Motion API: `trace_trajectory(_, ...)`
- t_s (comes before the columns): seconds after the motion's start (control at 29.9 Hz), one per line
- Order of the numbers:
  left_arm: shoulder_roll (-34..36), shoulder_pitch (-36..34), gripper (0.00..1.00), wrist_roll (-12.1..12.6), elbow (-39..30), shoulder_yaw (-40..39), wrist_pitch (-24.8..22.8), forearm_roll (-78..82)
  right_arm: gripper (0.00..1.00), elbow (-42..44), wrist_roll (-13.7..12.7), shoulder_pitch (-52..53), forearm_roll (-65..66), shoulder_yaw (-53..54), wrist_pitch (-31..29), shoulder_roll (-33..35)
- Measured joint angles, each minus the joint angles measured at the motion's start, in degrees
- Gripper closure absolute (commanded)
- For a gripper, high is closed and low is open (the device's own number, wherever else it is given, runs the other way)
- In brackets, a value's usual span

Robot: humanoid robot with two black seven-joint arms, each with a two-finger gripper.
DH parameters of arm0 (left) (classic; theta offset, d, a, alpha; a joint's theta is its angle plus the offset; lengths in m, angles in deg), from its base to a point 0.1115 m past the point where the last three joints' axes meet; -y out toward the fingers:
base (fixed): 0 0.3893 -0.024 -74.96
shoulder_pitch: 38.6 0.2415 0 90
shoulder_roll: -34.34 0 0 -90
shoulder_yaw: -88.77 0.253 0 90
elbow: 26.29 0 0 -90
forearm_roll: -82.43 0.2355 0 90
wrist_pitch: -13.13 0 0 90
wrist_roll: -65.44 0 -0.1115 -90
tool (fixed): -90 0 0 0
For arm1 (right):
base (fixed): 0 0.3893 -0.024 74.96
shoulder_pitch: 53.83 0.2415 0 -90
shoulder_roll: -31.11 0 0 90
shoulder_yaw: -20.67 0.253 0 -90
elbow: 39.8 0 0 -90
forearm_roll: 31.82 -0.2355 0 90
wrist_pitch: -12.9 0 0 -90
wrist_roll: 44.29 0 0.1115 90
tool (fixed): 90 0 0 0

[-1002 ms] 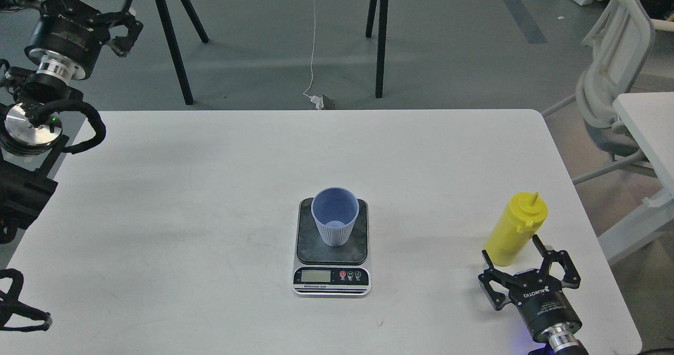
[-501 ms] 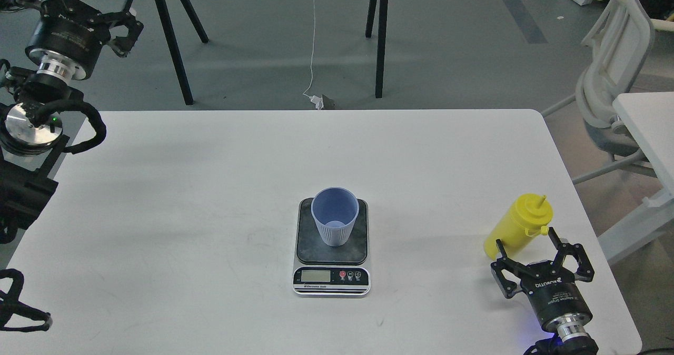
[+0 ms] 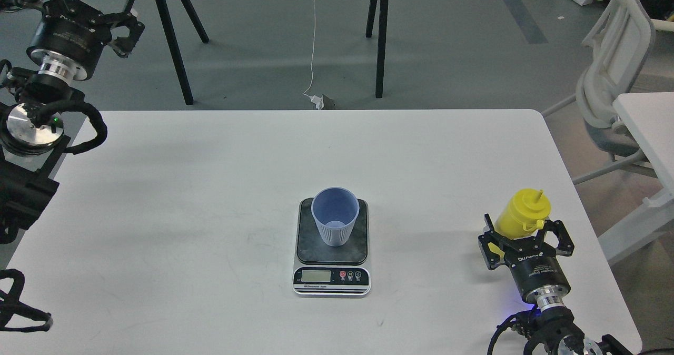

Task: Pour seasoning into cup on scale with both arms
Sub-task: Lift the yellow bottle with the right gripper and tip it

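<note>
The yellow seasoning bottle (image 3: 521, 207) stands near the table's right front edge, nozzle up. My right gripper (image 3: 524, 227) is open, with one finger on each side of the bottle's lower body; whether the fingers touch it I cannot tell. The light blue cup (image 3: 335, 215) stands upright and empty on the dark plate of the scale (image 3: 331, 277) at the table's middle front. My left gripper (image 3: 122, 26) is open and empty, raised at the far left beyond the table's back edge.
The white table (image 3: 210, 186) carries only the scale and the bottle. A white chair (image 3: 613, 81) and a second table's corner (image 3: 650, 123) stand to the right. Black trestle legs (image 3: 379, 39) and a cable are on the floor behind.
My right gripper moved forward from in front of the bottle to straddle it. The bottle leaned right half a second ago and now stands straighter. The left arm has barely moved.
</note>
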Motion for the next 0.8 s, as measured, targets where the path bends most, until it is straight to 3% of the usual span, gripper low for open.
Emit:
trace_trajectory(0.17, 0.0, 0.0, 0.00, -0.1, 0.0, -0.1, 0.0, 0.0, 0.63, -0.4, 0.0, 0.6, 0.2, 0.6, 0.0, 0.2)
trace_trajectory(0.43, -0.3, -0.1, 0.00, -0.2, 0.0, -0.6, 0.0, 0.0, 0.64, -2.6, 0.2, 5.8, 7.0, 4.4, 0.0, 9.7)
trace_trajectory(0.8, -0.6, 0.2, 0.00, 0.5, 0.2, 0.2, 0.7, 0.1, 0.66, -7.7, 0.1, 22.1, 30.4, 5.6, 0.0, 21.9)
